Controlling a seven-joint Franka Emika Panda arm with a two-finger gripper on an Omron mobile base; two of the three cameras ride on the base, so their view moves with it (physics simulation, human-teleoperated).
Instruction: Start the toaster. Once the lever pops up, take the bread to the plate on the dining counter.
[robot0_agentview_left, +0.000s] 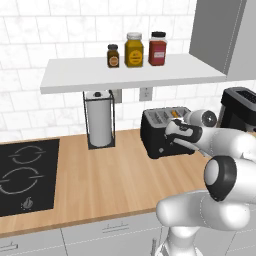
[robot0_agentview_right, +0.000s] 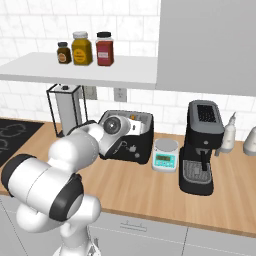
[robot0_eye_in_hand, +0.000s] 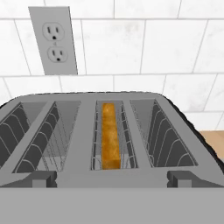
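Two-finger gripper (robot0_agentview_left: 172, 131) poised at the front of the small black boxy toaster (robot0_agentview_left: 156, 136), finger spacing impossible to tell, tan bread slice (robot0_eye_in_hand: 110, 136) upright in a middle slot, white wall outlet (robot0_eye_in_hand: 54, 40) at 11 o'clock

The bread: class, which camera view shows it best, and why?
The hand view: the bread stands edge-on in a slot of the toaster, unobstructed. The left base view shows an orange speck; in the right base view the arm hides part of the slots.
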